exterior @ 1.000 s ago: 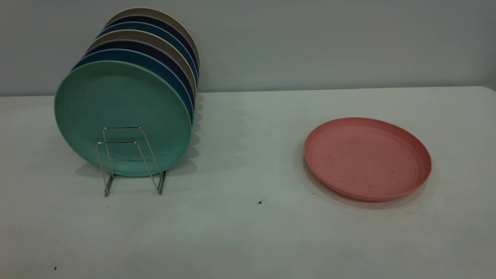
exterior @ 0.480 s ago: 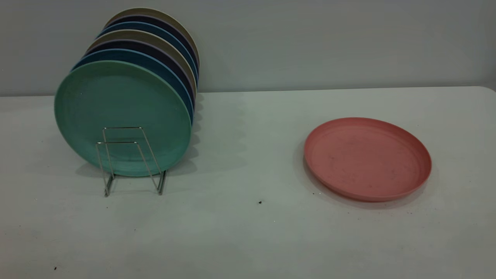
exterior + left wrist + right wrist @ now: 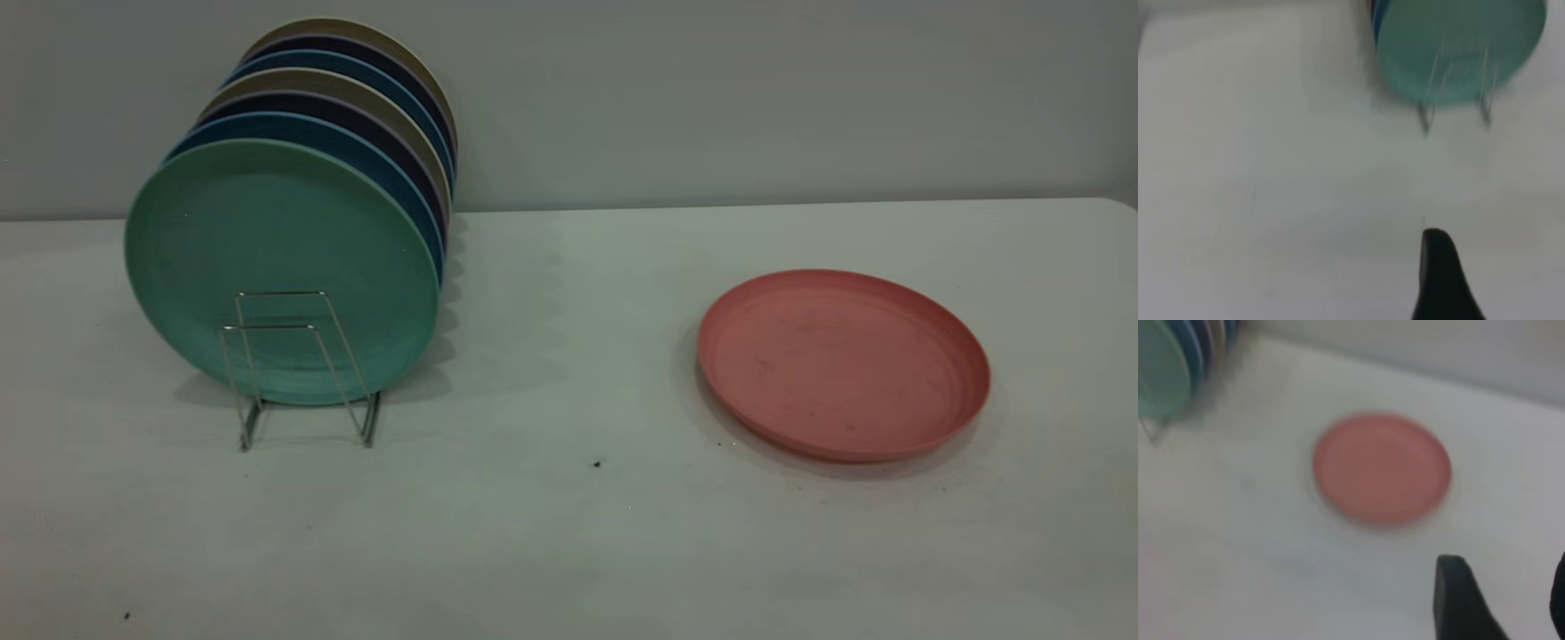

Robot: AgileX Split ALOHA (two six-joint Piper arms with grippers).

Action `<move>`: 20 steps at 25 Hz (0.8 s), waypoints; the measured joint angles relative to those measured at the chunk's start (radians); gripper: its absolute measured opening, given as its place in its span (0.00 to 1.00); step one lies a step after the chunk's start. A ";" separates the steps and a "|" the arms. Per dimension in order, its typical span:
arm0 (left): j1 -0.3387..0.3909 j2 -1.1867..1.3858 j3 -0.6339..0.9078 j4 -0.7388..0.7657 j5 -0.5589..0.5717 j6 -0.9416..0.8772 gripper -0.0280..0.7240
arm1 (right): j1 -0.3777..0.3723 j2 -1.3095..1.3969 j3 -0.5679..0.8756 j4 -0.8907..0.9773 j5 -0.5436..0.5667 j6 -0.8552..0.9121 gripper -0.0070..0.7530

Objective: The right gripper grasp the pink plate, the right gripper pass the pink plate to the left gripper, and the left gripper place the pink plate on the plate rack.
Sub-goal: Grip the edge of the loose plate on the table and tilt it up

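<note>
— Pink plate [image 3: 843,363], where does it lie?
— Flat on the white table [image 3: 569,533], well apart from the plate rack [image 3: 302,369], where a teal plate [image 3: 280,267] stands foremost.
— Your fingers?
— My right gripper [image 3: 1501,600] is spread, grasping nothing, short of the plate. My left gripper [image 3: 1441,277] is open and empty too.

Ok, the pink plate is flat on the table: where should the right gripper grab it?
Probably the raised rim of the pink plate: it lies flat, so the rim is the only edge to pinch. Bring the right gripper down from above, one finger inside the rim, one outside.
</note>
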 joint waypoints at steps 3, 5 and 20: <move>0.000 0.049 -0.003 -0.041 -0.097 -0.032 0.67 | 0.000 0.163 -0.001 0.118 -0.076 -0.085 0.47; 0.000 0.126 -0.004 -0.087 -0.148 -0.040 0.67 | 0.000 0.278 -0.001 0.219 -0.096 -0.162 0.47; 0.000 0.824 -0.004 -0.808 -0.323 0.573 0.67 | 0.000 1.173 -0.214 0.912 -0.071 -0.842 0.47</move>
